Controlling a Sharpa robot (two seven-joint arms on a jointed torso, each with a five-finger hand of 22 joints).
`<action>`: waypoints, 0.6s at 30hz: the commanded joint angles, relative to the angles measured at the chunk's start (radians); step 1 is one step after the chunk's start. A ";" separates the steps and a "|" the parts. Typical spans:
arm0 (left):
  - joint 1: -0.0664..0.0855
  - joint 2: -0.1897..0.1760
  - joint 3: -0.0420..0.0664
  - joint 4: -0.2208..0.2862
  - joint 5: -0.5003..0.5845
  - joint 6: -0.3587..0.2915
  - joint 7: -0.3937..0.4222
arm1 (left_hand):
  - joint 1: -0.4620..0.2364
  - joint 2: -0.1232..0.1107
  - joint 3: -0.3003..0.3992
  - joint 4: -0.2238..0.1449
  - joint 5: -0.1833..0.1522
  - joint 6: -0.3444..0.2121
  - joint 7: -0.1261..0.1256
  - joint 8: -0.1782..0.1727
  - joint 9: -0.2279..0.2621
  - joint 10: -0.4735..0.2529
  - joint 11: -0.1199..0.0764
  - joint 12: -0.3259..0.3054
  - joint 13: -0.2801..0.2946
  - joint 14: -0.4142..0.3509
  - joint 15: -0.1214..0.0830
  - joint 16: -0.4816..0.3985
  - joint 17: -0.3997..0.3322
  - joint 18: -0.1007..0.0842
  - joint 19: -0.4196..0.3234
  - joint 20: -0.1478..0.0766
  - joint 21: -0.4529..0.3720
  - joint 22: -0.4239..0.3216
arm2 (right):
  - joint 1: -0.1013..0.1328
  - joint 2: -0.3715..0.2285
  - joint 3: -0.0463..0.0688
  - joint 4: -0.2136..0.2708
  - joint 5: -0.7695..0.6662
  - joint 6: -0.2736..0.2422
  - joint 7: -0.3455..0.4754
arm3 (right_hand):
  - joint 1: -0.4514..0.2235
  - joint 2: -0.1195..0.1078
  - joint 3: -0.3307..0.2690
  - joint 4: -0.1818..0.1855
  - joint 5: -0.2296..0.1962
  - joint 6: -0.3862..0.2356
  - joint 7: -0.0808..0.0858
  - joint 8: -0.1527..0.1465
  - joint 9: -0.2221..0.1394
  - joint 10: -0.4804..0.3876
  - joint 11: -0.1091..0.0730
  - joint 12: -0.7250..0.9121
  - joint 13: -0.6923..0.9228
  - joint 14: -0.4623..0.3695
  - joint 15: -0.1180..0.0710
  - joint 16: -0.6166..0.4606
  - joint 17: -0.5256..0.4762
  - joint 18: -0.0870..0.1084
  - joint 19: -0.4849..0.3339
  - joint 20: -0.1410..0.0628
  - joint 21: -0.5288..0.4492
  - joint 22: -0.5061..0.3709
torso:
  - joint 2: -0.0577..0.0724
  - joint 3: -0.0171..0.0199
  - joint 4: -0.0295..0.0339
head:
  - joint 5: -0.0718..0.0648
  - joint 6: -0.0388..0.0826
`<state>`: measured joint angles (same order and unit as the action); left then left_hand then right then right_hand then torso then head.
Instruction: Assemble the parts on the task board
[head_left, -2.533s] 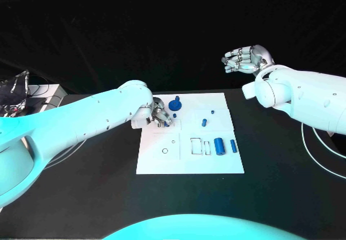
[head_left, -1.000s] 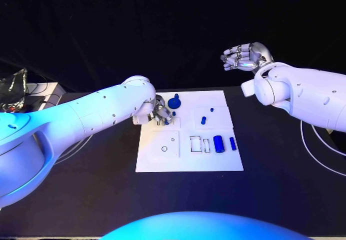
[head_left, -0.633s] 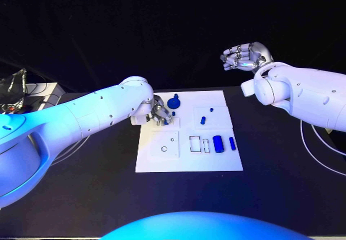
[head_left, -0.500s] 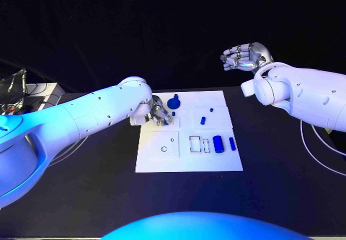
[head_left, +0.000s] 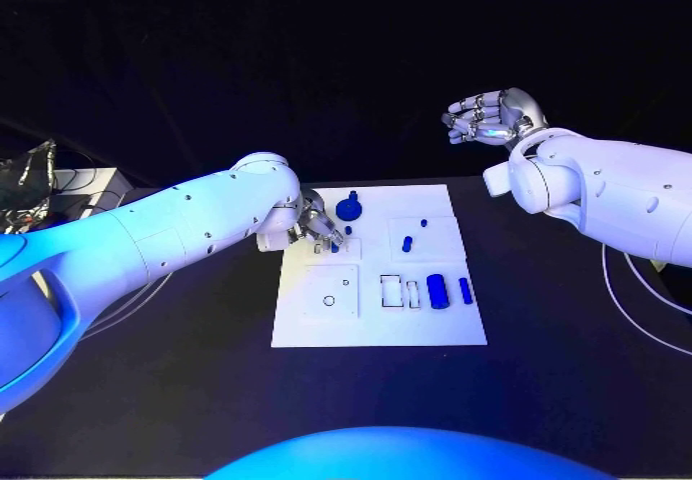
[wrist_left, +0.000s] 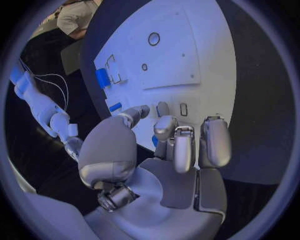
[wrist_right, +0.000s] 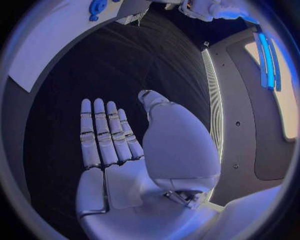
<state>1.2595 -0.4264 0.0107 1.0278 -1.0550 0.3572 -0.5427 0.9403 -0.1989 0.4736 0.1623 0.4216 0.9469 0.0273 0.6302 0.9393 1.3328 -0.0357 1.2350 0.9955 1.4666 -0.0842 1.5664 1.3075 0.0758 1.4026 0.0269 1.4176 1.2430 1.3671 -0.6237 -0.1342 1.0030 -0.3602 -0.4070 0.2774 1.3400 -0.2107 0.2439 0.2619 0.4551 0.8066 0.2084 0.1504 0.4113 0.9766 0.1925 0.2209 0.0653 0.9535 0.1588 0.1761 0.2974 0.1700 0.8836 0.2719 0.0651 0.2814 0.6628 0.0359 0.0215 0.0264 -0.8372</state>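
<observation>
The white task board (head_left: 378, 325) lies mid-table. My left hand (head_left: 320, 230) hovers low over its far left corner with the fingers curled in. A small blue part (wrist_left: 154, 141) shows just below the fingertips, on the board. Beside the hand a round blue part with a knob (head_left: 349, 208) stands on the board. A small blue peg (head_left: 348, 229), a short blue piece (head_left: 407, 242) and a blue dot (head_left: 423, 222) lie nearby. Two blue cylinders (head_left: 437, 290) (head_left: 464, 290) sit on the right, next to empty slots (head_left: 391, 290). My right hand (head_left: 488, 115) is raised far behind the board, holding nothing, its fingers (wrist_right: 103, 135) straight.
A round hole (head_left: 329, 299) marks the board's near left square. Cables and a silver object (head_left: 29, 185) lie at the table's far left edge. A white cable (head_left: 623, 300) runs along the right side. Bare black table (head_left: 173, 380) surrounds the board.
My left hand has stayed over the board's far left corner, shifting only slightly. The right hand has kept its raised place.
</observation>
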 joint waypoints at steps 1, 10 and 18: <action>0.001 -0.006 0.010 0.013 -0.015 -0.018 0.007 | 0.014 0.000 -0.031 0.029 -0.065 0.002 0.005 -0.004 0.000 -0.007 0.001 -0.004 -0.002 0.103 -0.003 0.002 0.258 -0.007 0.000 -0.002 -0.005 -0.001 | -0.001 0.001 0.000 -0.002 -0.011 0.009 0.013 | 0.007 0.007 -0.006 0.001 -0.005 0.006 0.051 -0.004 -0.001 0.003 0.004 -0.004 -0.002 -0.005 0.001 -0.006 -0.002 0.012 -0.009 -0.001 -0.002 -0.002 | 0.000 -0.0004 -0.0006 | 0.002 0.002; 0.001 -0.055 0.078 0.048 -0.017 -0.008 0.006 | 0.061 -0.002 -0.101 0.125 -0.171 -0.034 0.019 -0.023 -0.001 -0.051 0.012 -0.043 -0.064 0.095 0.004 -0.011 0.235 0.001 -0.022 0.003 -0.028 -0.040 | -0.003 -0.005 0.000 0.001 -0.012 0.009 0.013 | 0.006 0.007 -0.007 0.000 -0.005 0.005 0.051 -0.005 -0.002 0.002 0.005 -0.005 -0.002 -0.006 0.001 -0.008 -0.003 0.012 -0.010 -0.001 -0.002 -0.004 | 0.002 0.0008 -0.0020 | 0.003 0.011; 0.013 -0.097 0.138 0.029 0.008 -0.080 0.026 | 0.153 0.026 -0.113 0.126 -0.156 -0.129 0.080 -0.134 -0.085 -0.256 0.067 -0.241 -0.344 0.048 0.052 -0.075 0.124 0.032 -0.118 0.044 -0.125 -0.194 | -0.004 -0.022 0.000 0.014 -0.013 0.003 0.014 | 0.007 0.007 -0.007 0.000 -0.005 0.005 0.051 -0.006 -0.002 0.002 0.005 -0.005 -0.002 -0.007 0.002 -0.009 -0.004 0.012 -0.011 0.000 -0.002 -0.005 | 0.006 0.0004 -0.0023 | 0.002 0.029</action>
<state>1.2699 -0.5240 0.1477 1.0599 -1.0619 0.3272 -0.5390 1.0866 -0.1732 0.3649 0.2899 0.2596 0.8179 0.1116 0.4943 0.8531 1.0724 0.0324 0.9913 0.6514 1.4676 -0.0343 1.4859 1.3074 0.0990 1.2788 0.0727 1.2863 1.0384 1.3637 -0.6441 -0.1342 1.0133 -0.3632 -0.4077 0.2775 1.3439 -0.2068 0.2428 0.2607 0.4551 0.8065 0.2083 0.1505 0.4101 0.9766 0.1925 0.2209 0.0653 0.9535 0.1588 0.1701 0.2951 0.1699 0.8763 0.2719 0.0651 0.2769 0.6665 0.0365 0.0196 0.0280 -0.8147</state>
